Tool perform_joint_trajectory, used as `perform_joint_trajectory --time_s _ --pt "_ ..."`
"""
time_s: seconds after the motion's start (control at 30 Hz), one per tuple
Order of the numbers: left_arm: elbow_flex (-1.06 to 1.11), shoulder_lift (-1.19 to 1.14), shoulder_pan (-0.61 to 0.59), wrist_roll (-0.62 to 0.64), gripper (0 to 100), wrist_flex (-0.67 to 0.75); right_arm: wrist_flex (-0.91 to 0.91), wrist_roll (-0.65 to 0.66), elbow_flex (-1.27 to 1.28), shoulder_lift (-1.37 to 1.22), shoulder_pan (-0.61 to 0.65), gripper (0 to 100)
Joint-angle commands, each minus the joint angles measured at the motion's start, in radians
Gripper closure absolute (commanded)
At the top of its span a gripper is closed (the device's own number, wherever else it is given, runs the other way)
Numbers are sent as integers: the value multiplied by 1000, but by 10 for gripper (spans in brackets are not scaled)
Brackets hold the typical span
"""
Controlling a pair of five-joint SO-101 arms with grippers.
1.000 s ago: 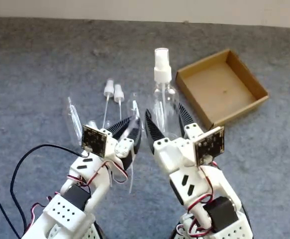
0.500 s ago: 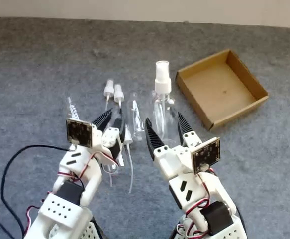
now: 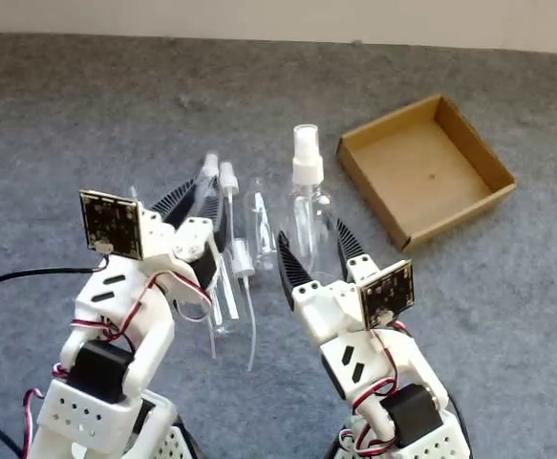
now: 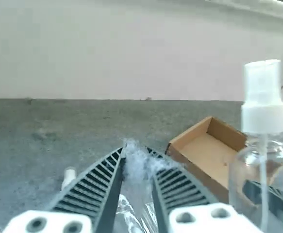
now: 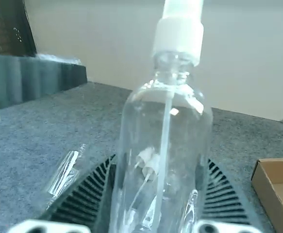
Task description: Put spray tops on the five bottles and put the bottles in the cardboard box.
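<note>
Left arm reared up, wrist high; left gripper sits at 9 o'clock of the bottle, jaws slightly parted. Right arm low, right gripper clenched on that bottle, which is upright with its spray top on. Cardboard box at 2 o'clock of it, apart, with open table beyond. Count: 1 capped bottle, 1 box, 3 loose spray tops. Clear bottles lie among them, number unclear.

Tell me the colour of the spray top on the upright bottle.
The spray top is white; right wrist view shows it best.
</note>
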State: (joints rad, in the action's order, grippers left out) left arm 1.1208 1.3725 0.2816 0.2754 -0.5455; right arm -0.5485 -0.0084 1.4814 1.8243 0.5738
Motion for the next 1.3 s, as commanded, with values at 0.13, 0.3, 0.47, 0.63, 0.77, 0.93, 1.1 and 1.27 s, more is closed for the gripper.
perform_joint_trajectory --time_s 0.13,0.3,0.47,0.63,0.77,0.93,1.1,1.27 --pt "-189 -208 111 -69 995 -11 2 51 -10 12 13 828" --pt "-288 -311 114 -69 995 -52 2 129 -8 12 13 828" --pt "-317 -343 165 -72 995 -91 2 132 -7 12 70 828" --pt "-315 -349 205 -74 995 -91 1 133 -7 12 93 828" --pt "-312 -348 209 -75 995 -91 -2 130 -7 12 93 828" --pt "-321 -348 225 -75 995 -138 -4 133 12 12 93 828" --pt "-321 -348 309 -118 995 -169 -2 133 42 12 93 828" --pt "-321 -348 323 -135 995 -173 -2 133 42 12 93 828"
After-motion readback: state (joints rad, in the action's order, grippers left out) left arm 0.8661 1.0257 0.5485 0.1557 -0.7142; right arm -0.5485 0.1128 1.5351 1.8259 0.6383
